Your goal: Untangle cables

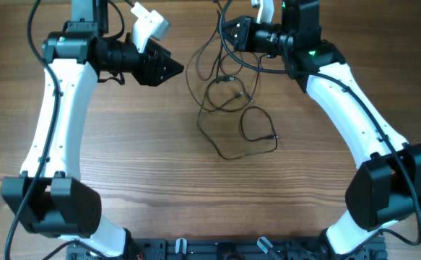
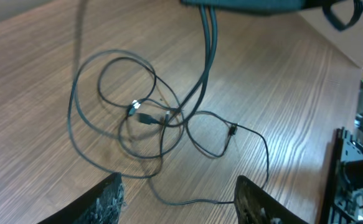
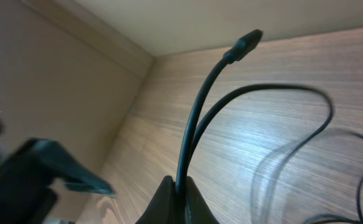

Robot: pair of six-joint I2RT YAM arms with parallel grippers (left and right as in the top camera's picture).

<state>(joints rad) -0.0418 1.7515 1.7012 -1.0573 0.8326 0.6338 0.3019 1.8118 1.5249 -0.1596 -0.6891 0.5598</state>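
**Knot ahead of open left fingers; two strands pinched on the right**

Right gripper (image 1: 224, 32): fingers together, clamped on two strands of the cables (image 1: 224, 81). In the right wrist view, both strands rise out of the shut tips, one ending in a small plug (image 3: 249, 38) up in the air.

Left gripper (image 2: 178, 205): fingers apart, holding nothing, above the table (image 1: 123, 159).

Rest of the cables: loose on the table between the two arms, in overlapping loops. Knot roughly mid-bundle, with one more loop trailing toward the arm bases.

Relation that matters: from the left wrist view, knot straight ahead of the open fingers and below them, more or less centred on the gap. Lifted pair slanting from the knot up and away to the right gripper, so the taut axis runs knot to right gripper. Slack loops fan out on the left arm's side of that line.

Judged from overhead: both grippers near the knot, neither clearly nearer. Left is the free one, so likely the one to reach in.

Writing, brands, labels: none readable on cables, plug or arms.
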